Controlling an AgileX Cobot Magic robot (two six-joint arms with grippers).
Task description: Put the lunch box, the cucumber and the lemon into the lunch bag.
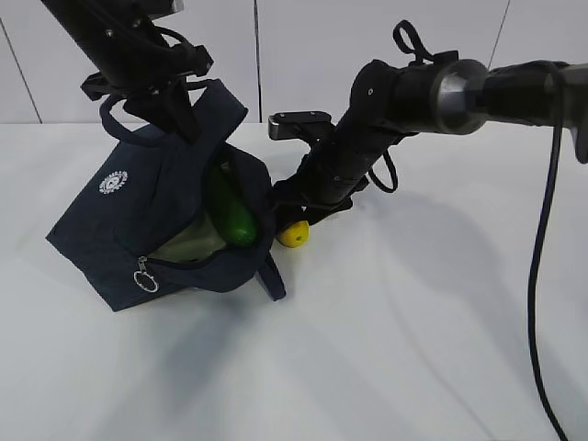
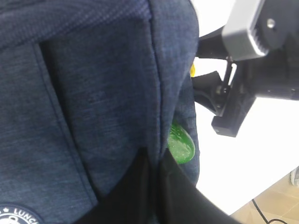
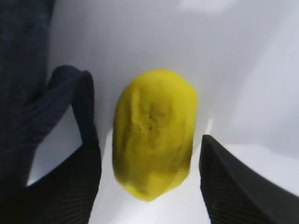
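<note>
Dark navy fabric forms the lunch bag (image 1: 138,230), which in the exterior view sits tilted on the white table (image 1: 413,349), its mouth open toward the right and its ring zip pull (image 1: 145,276) hanging at the lower front. The left gripper (image 1: 170,115) grips the bag's upper edge near a loop handle, holding the top raised. Inside the opening, the cucumber (image 1: 230,209) leans against the pale green lid of the lunch box (image 1: 188,241). The lemon (image 1: 294,233) lies on the table just beside the bag's mouth, under the right gripper (image 1: 308,213). In the left wrist view, the bag's navy cloth (image 2: 93,93) fills the left and middle of the frame, pinched by a dark finger (image 2: 135,196); the cucumber's tip (image 2: 181,143) shows at the bag's edge. In the right wrist view, the lemon (image 3: 154,133) rests on the table between two spread fingers (image 3: 236,184), with a gap visible on each side; a navy handle strap (image 3: 60,100) lies left of it.
</note>
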